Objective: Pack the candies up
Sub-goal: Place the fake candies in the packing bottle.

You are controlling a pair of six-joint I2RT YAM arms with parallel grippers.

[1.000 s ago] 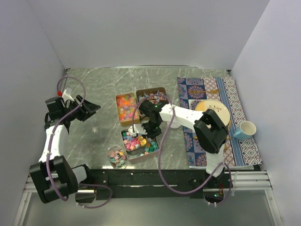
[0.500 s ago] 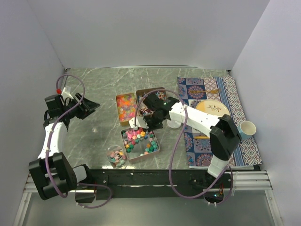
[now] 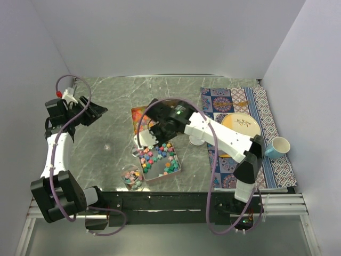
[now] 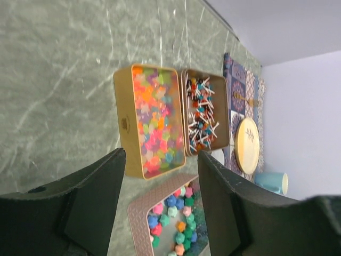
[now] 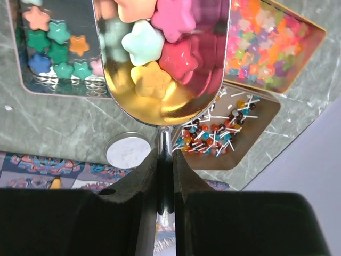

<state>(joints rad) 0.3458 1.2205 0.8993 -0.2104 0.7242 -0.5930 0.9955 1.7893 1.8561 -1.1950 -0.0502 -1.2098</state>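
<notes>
My right claw (image 5: 165, 160) pinches the scoop (image 5: 170, 104), stars (image 5: 141, 42) aboard; the jar (image 3: 131, 177) sits lower left overhead (mine's the nearer arm).

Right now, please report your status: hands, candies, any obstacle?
Right hand shut on scoop; star candies in its bowl. Left hand open, empty, far left. No obstacle seen.

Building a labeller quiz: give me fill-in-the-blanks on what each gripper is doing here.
1. The right gripper is shut on the handle of a shiny metal ___.
2. It carries pastel ___-shaped candies.
3. The left gripper is open and holds ___.
Missing words: scoop; star; nothing.
</notes>
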